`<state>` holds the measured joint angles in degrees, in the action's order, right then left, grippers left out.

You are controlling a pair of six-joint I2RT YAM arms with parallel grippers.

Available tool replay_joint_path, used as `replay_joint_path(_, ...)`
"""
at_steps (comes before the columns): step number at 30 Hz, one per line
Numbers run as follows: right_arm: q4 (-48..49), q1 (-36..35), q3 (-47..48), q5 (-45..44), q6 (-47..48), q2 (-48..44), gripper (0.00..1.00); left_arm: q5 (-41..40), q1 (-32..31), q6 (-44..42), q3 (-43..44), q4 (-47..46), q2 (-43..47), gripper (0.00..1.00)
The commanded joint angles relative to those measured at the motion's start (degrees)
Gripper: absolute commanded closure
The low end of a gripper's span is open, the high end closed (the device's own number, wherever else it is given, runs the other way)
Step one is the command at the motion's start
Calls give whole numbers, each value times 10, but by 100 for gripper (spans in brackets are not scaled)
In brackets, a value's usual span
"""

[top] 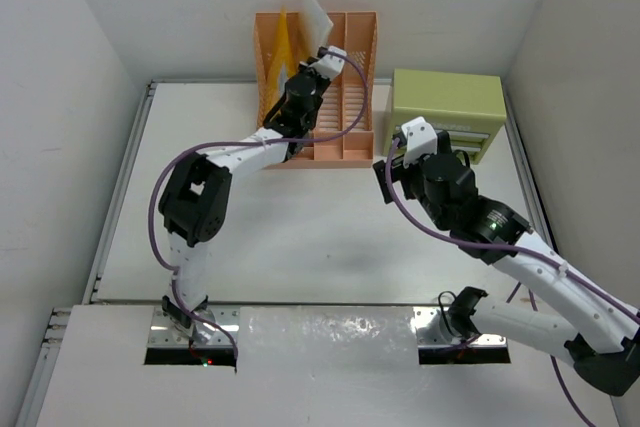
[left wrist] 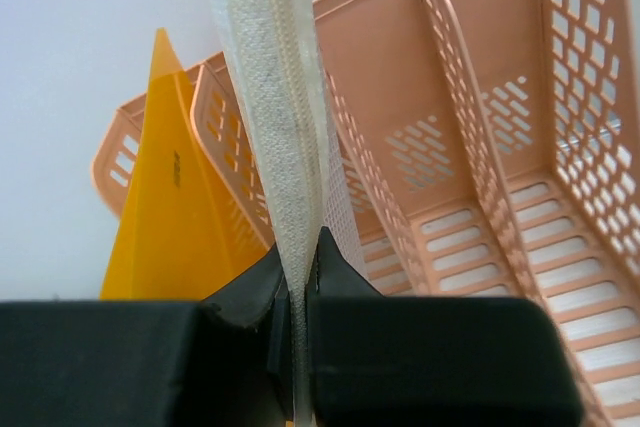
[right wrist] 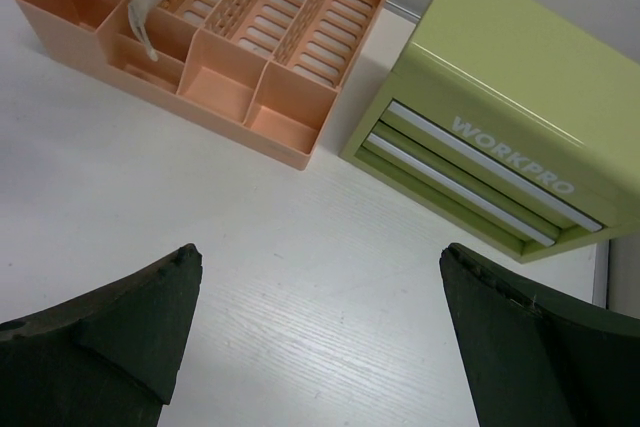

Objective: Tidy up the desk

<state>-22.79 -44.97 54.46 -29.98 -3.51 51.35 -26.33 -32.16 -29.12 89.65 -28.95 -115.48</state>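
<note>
Filing step: our left gripper (left wrist: 298,277) pinches a white pouch (left wrist: 268,97) upright beside the yellow folder (left wrist: 170,207) in the peach rack (left wrist: 480,147) at the far edge of the desk (top: 300,237), our right gripper (right wrist: 320,337) hangs spread above the desk, and next we probably need a straight seating into its slot.

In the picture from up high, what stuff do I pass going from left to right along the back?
Along the back of the desk: yellow folder → white pouch → green drawer box.
</note>
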Motion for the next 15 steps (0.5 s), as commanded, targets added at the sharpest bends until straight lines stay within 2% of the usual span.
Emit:
replay_joint_path(1,16,1,25,10,-11,7,1,2,3,-79,-27,-202,43,100)
replay_joint_path(7,8,1,32,14,-12,15,1,15,3,-85,-30,-240,32,100)
replay_joint_path(15,8,1,30,7,-12,11,1,8,8,-72,37,-204,26,100)
